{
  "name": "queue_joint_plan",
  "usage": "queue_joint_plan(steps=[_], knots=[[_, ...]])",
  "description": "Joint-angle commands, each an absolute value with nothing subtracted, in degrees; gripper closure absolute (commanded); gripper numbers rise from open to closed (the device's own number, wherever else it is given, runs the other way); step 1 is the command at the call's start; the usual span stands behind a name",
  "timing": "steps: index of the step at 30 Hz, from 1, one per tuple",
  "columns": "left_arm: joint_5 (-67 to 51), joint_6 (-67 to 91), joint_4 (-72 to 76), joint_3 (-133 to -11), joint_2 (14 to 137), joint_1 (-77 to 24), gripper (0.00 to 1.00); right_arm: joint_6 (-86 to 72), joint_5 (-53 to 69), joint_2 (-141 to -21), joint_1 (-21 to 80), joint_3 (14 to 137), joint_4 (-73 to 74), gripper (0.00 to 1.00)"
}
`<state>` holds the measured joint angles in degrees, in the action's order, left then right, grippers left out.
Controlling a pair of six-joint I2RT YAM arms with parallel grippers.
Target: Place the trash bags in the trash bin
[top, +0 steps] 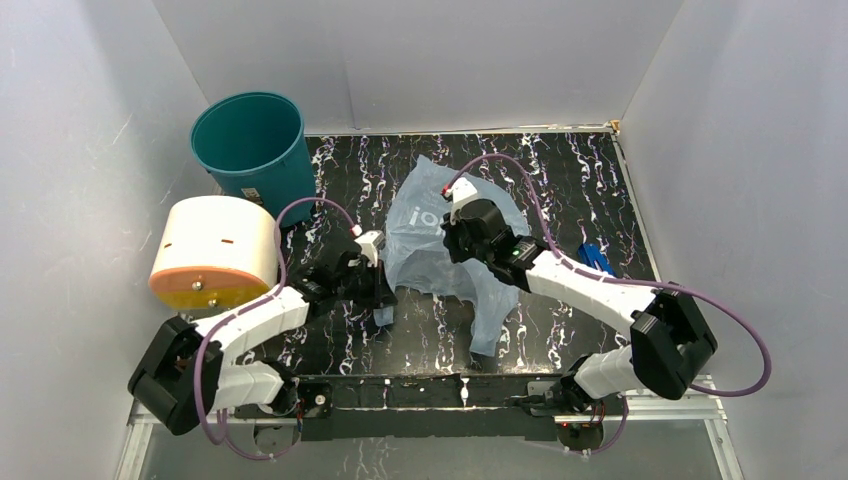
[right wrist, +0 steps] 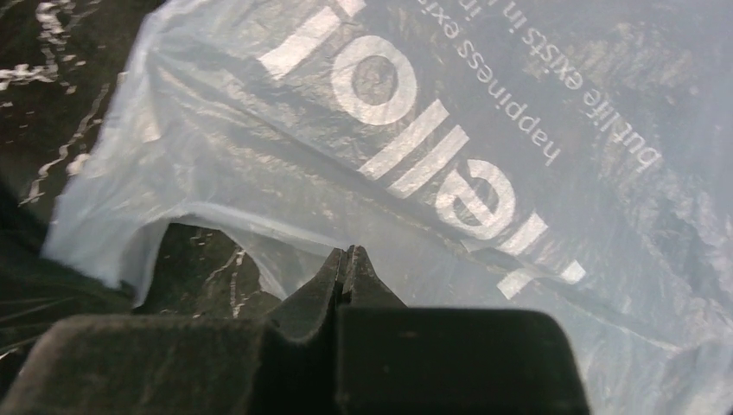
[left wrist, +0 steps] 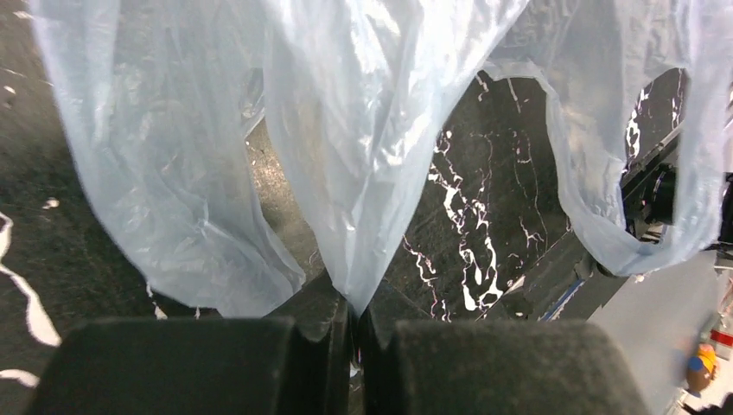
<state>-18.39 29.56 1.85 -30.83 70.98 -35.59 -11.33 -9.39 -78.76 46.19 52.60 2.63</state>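
Nearest, at the 8 o'clock edge of the trash bag (top: 415, 255), the left gripper (left wrist: 353, 304) has its jaws pressed together on a narrow fold of the film; the plastic fans out from the pinch in loose pleats, so this looks like one corner grip meant to keep that side from trailing. Further in, near the bag's middle, the right gripper (right wrist: 346, 255) is likewise clamped tight, with a curved cut edge of the bag nipped just below the white lettering; two holds set apart seem chosen to keep so limp and crinkly a sheet spread and under control, rather than letting it slump into a heap. The bag itself lies over the centre of the dark marbled table (top: 570, 190), draped between the two grips, with a tail running toward 6 o'clock; how much of it is clear of the surface I cannot tell. At 9 o'clock from the left gripper a cream cylinder (top: 215, 240) lies on its side, directly in front of the bin; it may crowd the straight path. A small blue object (top: 595, 258) sits at 3 o'clock. Farthest, at 10 o'clock from the bag and well apart from it, the trash bin (top: 265, 170) stands upright, mouth open, with nothing visible inside; the carry is not yet made.
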Motion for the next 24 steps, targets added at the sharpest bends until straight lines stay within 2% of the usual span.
queue_joint_plan(steps=[1,5,7,9,12,17,24], knots=[[-14.61,25.31,-4.84,-34.92,64.68,-35.65,1.00,-11.55,-17.00,-77.96,43.83,52.95,4.60,1.00],[-15.25,22.60,-10.59,-37.58,59.66,-33.55,1.00,-9.98,-12.12,-76.24,41.10,51.30,3.88,1.00],[-19.72,22.02,-11.01,-39.12,58.65,-32.24,1.00,-6.48,-4.53,-74.87,41.05,50.58,2.47,0.99],[-23.13,21.89,-11.33,-41.01,59.33,-31.91,1.00,-4.16,4.05,-73.98,41.10,50.48,1.95,0.93],[-27.09,22.44,-10.52,-43.18,61.67,-31.90,1.00,-3.31,12.30,-73.11,41.33,50.60,1.52,0.72],[-30.23,22.54,-9.69,-44.48,63.77,-31.90,1.00,1.90,11.95,-71.71,44.52,47.73,-3.11,0.37],[-32.05,21.37,-11.61,-45.67,64.12,-31.90,1.00,21.19,5.00,-70.29,51.35,41.92,-14.30,0.33]])
